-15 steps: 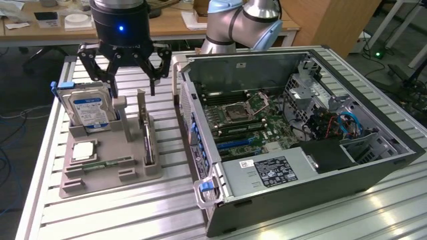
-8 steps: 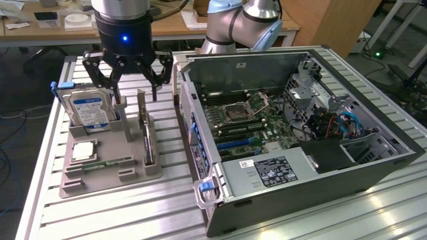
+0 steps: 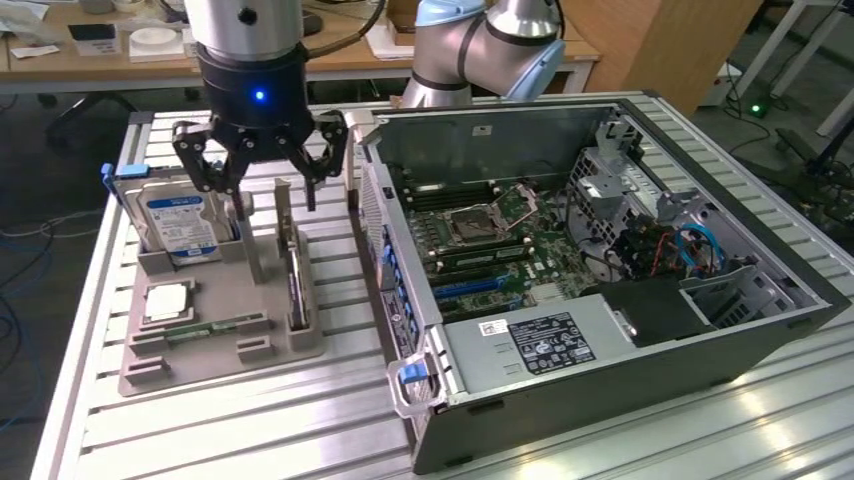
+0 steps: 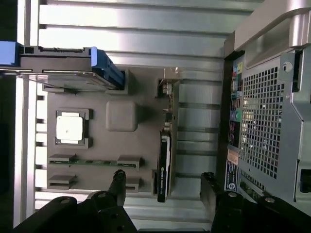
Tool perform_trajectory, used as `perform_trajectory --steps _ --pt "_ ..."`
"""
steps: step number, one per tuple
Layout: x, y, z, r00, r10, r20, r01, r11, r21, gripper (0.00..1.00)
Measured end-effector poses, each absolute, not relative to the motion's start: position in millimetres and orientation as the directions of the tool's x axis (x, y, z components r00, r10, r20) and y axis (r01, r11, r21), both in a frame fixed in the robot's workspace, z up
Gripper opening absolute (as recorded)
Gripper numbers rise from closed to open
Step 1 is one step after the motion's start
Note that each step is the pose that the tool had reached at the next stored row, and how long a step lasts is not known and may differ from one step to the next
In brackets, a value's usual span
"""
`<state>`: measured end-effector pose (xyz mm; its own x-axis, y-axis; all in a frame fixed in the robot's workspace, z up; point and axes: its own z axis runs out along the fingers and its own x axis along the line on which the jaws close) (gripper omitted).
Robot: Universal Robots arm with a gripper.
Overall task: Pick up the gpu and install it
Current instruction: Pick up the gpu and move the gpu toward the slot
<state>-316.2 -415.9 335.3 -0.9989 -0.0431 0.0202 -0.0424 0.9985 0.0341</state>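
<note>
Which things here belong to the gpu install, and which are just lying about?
Job: thin dark-edged gpu card upright in the grey holder tray; open black pincer above it; open dark metal computer case.
Lying about: silver hard drive with blue-white label; square silver processor chip; narrow green memory stick.

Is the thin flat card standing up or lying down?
Standing up. The thin dark-edged circuit card sits on its edge in a slot of the grey plastic holder.

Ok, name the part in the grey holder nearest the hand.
The gpu: the thin card on edge, lined up between the fingers of the open hand; the boxy hard drive stands aside.
</note>
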Motion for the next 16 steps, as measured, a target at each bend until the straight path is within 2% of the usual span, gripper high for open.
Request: perform_trajectory --steps 16 --pt "-316.1 -415.9 310.3 -0.999 -0.046 0.008 -0.046 0.998 0.034 0.72"
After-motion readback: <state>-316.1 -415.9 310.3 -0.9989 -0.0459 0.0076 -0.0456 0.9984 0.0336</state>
